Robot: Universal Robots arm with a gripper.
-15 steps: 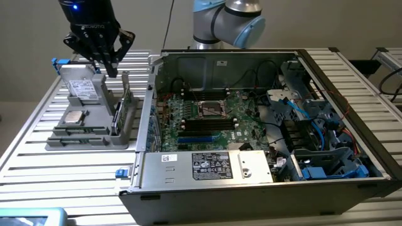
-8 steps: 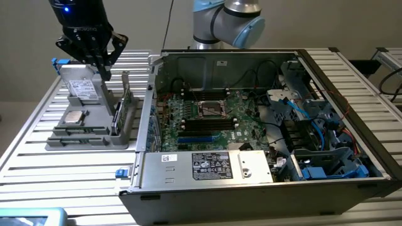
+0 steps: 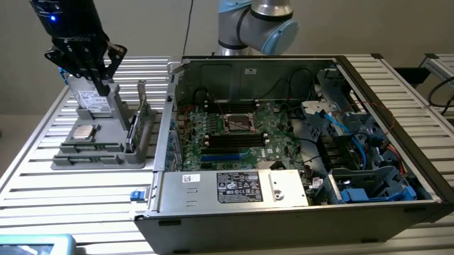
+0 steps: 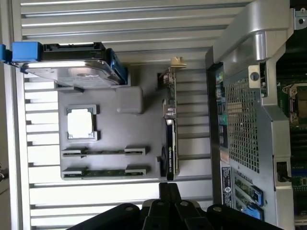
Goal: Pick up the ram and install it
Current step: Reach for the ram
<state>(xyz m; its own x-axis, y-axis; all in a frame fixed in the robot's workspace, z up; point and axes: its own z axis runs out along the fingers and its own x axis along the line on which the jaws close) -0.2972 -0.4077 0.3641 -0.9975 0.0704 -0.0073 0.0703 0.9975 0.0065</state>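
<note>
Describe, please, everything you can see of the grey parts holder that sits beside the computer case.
The parts holder is a matte grey, plastic-looking block with moulded pockets. It lies flat on the slatted metal table, at the exterior view's left of the open computer case. It carries a hard drive with blue rails at one end, a square silver processor chip, two thin memory sticks in long parallel slots, and a card standing on edge along the side nearest the case.
</note>
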